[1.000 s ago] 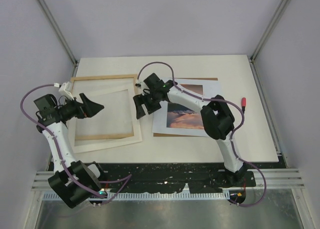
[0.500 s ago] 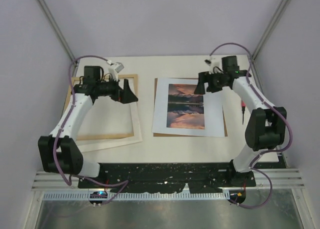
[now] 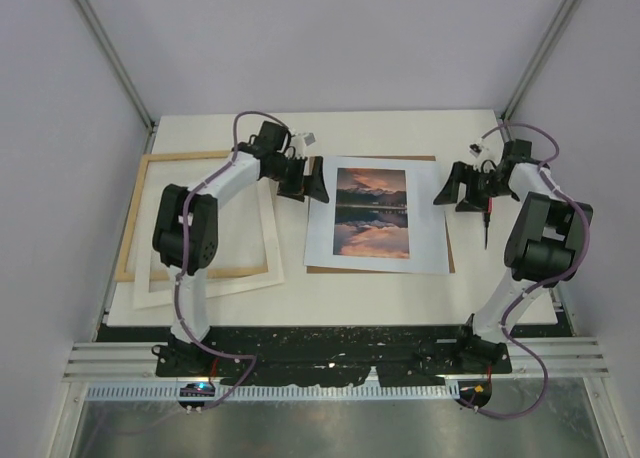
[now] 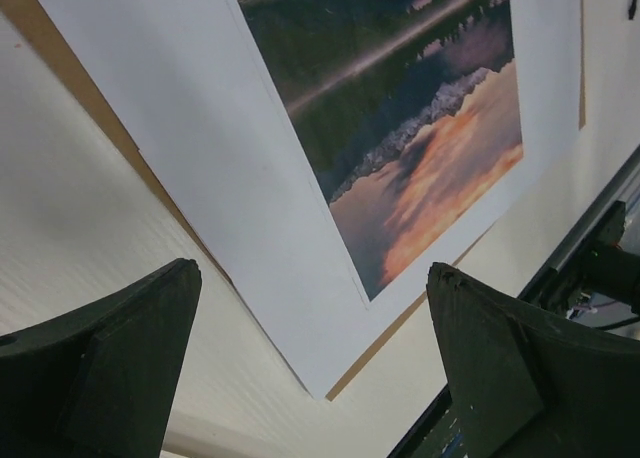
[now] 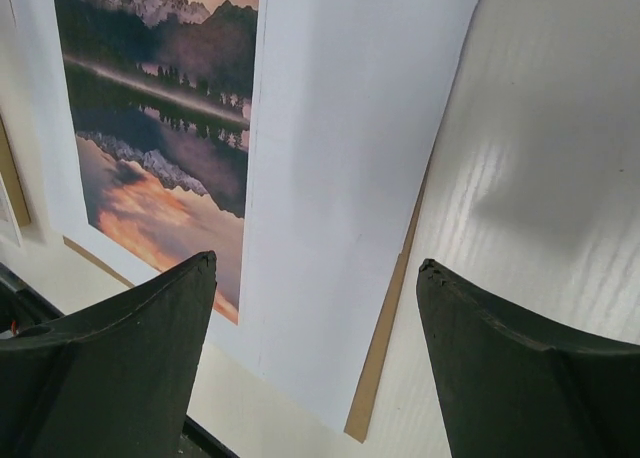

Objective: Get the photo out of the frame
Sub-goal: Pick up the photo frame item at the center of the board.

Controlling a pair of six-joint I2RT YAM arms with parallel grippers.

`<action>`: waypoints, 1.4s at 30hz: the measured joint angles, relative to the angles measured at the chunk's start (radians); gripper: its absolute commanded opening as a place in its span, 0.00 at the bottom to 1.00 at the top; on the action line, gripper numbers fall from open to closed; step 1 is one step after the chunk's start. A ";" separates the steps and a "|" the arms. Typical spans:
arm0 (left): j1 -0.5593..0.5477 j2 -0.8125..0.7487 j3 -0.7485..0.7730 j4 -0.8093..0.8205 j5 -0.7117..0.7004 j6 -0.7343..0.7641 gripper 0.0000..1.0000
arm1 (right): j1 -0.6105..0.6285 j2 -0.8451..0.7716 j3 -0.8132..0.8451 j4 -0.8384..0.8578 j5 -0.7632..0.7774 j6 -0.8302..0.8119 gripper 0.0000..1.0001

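The photo (image 3: 371, 213), a sunset over mirrored mountains with a wide pale border, lies flat on a brown backing board (image 3: 446, 260) at the table's middle. It also shows in the left wrist view (image 4: 400, 128) and the right wrist view (image 5: 160, 118). The light wood frame (image 3: 205, 157) lies at the left with a white mat (image 3: 270, 238) inside it. My left gripper (image 3: 308, 181) is open and empty, just left of the photo's upper left edge. My right gripper (image 3: 450, 189) is open and empty, just right of the photo's upper right edge.
A red-handled screwdriver (image 3: 487, 221) lies on the table right of the backing board, by the right arm. The table's near edge meets a black rail (image 3: 340, 340). Grey walls stand close on both sides.
Both arms have swung over the table. The left gripper moved from the frame's left side across to the photo's left edge. The right gripper moved from the photo's left edge to its right edge.
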 measured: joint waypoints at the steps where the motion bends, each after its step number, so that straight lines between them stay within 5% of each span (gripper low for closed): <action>1: -0.007 0.014 0.012 0.001 -0.020 -0.010 1.00 | 0.002 0.006 -0.003 0.000 -0.004 0.001 0.85; 14: -0.051 0.084 0.046 0.002 -0.285 -0.073 1.00 | 0.011 0.102 -0.008 0.029 0.014 0.037 0.84; 30: -0.092 0.158 0.092 0.027 -0.290 -0.163 1.00 | 0.011 0.135 0.019 0.022 0.000 0.052 0.84; 42: -0.063 0.169 0.073 0.114 -0.160 -0.248 1.00 | -0.023 0.241 0.124 -0.080 -0.163 0.006 0.81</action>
